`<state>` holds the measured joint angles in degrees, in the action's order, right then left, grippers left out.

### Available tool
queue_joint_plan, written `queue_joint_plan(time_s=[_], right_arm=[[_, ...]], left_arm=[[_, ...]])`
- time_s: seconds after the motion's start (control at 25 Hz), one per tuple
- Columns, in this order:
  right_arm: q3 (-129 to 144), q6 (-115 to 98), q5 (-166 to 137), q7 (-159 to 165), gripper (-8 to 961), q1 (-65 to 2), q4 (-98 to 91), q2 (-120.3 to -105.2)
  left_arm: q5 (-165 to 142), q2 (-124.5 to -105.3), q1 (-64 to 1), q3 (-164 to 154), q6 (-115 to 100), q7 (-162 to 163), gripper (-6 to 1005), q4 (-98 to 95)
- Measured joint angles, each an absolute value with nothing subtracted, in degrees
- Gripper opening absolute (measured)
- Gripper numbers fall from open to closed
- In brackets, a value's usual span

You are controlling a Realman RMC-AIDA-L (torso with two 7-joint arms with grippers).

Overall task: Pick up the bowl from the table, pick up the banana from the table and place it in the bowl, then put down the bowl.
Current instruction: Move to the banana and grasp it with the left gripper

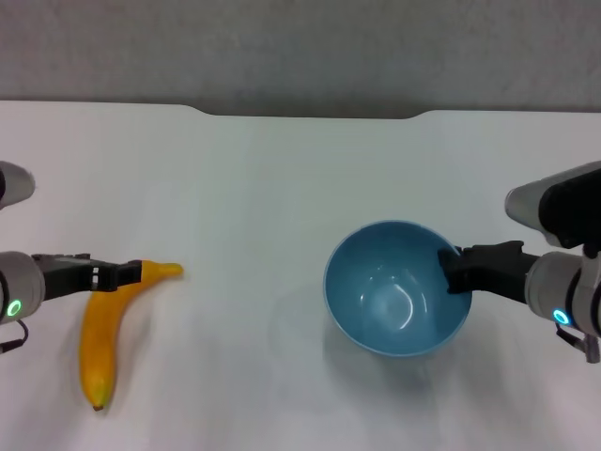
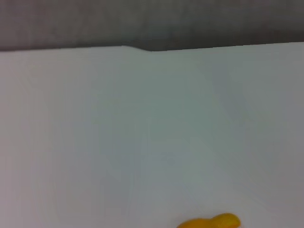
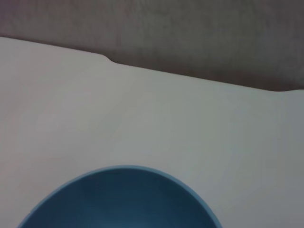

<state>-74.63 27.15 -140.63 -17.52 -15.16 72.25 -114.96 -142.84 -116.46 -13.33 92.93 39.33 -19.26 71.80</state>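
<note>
Our right gripper [image 1: 454, 270] sits at the right rim of the round, glossy light-blue plastic bowl [image 1: 397, 288], its dark fingers meeting the rim; whether they pinch the wall or merely touch it we cannot tell. Our left gripper [image 1: 120, 275] lies against the upper part of the curved, unpeeled yellow-orange banana [image 1: 110, 327], just behind its stem end, and here too we cannot tell if the fingers are spread or pressed together.

The head view alone shows both arms and both objects, well apart, banana on our left and bowl on our right. The right wrist view shows only the bowl's far rim [image 3: 124, 195] against the tabletop; the left wrist view shows only the banana's tip [image 2: 212, 221], with none of our fingers in either.

The plain white flat table [image 1: 263, 178] carries a shallow notch in its far edge, with a grey surface beyond it.

The banana's long axis runs roughly near to far, stem pointing far and to the right, darker end nearest us. The bowl stands upright, mouth up.
</note>
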Motion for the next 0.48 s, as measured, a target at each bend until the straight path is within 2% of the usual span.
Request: queue_joint_plan(time_s=[0.36,0.48], right_arm=[[-74.82,27.21,-140.64,-17.94,44,-14.86,72.57,-114.96],[-74.77,27.2,-140.64,-18.14,44,-14.84,72.59,-114.96]], left_arm=[[-144.71,-116.66,-12.1,89.27,39.81,-24.27,775,73.22],[-146.96,-116.76,-11.53,87.67,38.06,-24.57,811,73.16]])
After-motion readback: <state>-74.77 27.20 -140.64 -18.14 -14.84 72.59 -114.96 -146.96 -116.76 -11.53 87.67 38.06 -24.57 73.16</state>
